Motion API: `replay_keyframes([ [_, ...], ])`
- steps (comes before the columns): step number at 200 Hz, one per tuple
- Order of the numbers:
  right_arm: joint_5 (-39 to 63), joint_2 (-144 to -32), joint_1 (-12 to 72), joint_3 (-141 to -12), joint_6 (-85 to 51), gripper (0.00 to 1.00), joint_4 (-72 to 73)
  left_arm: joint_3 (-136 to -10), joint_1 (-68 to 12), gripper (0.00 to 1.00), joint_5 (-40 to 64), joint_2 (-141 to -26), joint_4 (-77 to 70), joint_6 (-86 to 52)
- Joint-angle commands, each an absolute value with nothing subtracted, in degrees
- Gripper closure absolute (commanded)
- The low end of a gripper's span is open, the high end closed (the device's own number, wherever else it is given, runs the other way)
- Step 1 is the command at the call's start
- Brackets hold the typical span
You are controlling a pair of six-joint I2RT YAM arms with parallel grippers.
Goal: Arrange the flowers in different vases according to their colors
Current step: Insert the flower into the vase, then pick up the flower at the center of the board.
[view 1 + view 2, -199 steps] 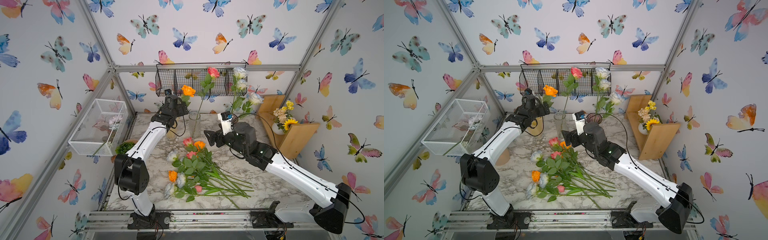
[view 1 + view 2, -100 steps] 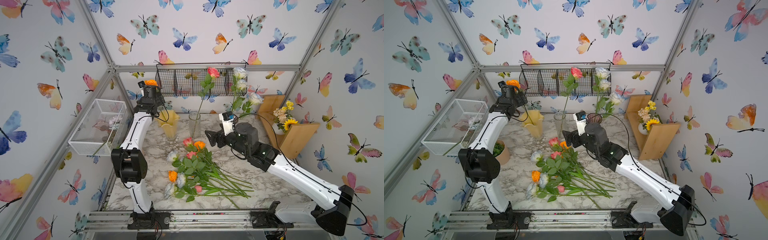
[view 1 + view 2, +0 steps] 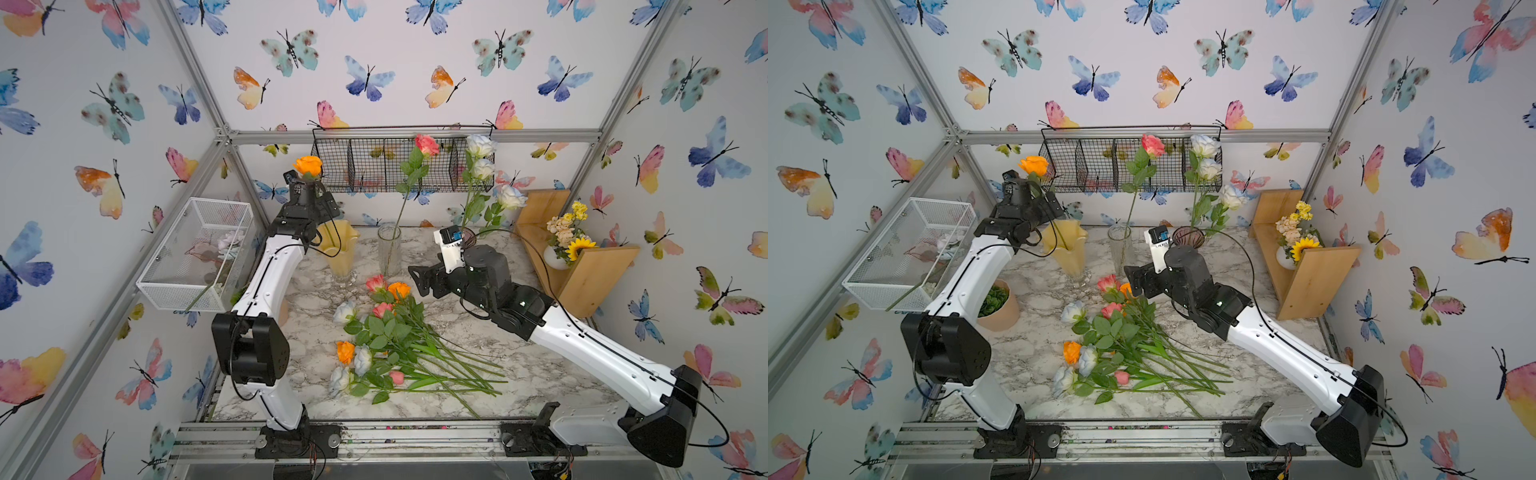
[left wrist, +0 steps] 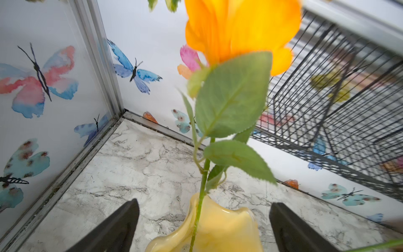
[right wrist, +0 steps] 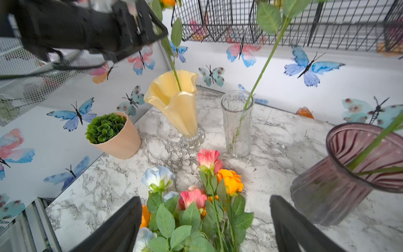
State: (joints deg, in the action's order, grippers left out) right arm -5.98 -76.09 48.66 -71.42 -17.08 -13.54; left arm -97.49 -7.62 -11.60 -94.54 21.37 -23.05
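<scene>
Yellow vase (image 3: 340, 253) holding one orange rose (image 3: 308, 165), left pincer (image 4: 204, 203) apart above it, clear vase (image 3: 389, 249) one pink rose (image 3: 427, 144), purple vase (image 5: 327, 185) three white roses (image 3: 480, 145), right pincer (image 5: 205, 197) apart over loose flower pile (image 3: 390, 332) on worktop (image 3: 478, 357), succulent (image 5: 104, 127) nearby

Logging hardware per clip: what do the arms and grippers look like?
The left arm and right arm have glossy white shells, bulky black joints and thin black cables. The left gripper and right gripper are black with flat tapered fingers.
</scene>
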Motion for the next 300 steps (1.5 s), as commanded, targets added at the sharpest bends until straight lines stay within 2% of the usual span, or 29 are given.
replay_keyframes([
  [1, -2.81, -75.95, 48.18, -71.29, -20.09, 0.07, -16.65, -93.33, -7.83, 0.01, -10.5, -87.43, 18.59, -25.19],
  [60, 2.07, -77.67, 46.84, -69.7, -23.49, 0.07, -22.1, -85.11, -7.76, 0.01, -10.6, -77.94, 18.18, -25.62],
  [86, 5.57, -79.11, 44.56, -67.66, -24.83, 0.11, -22.93, -81.43, -7.82, 0.01, -9.43, -73.08, 18.14, -25.38],
  [105, 7.81, -80.63, 43.13, -66.57, -25.16, 0.17, -22.78, -78.46, -7.85, 0.01, -8.41, -69.16, 18.47, -24.92],
  [146, 10.61, -87.8, 42.2, -67.92, -20.97, 0.4, -25.21, -70.97, -7.84, 0.01, -1.68, -61.27, 22.31, -22.88],
  [189, 12.97, -94.53, 42.01, -68.63, -18.53, 0.52, -25.2, -61.55, -8.05, 0.01, 4.01, -52.09, 27.99, -19.38],
  [224, 13.24, -99.88, 42.01, -70.13, -16.99, 0.53, -26.34, -54.77, -8.11, 0.01, 10.89, -47.55, 30.92, -16.7],
  [252, 12.29, -102.11, 42.01, -70.31, -16.61, 0.53, -25.41, -50.89, -8.33, 0.01, 10.81, -45.32, 32.74, -15.75],
  [300, 12.13, -104.8, 42.01, -71.25, -14.9, 0.59, -24.7, -48.96, -8.57, 0.01, 11.99, -44.16, 32.77, -17.67],
])
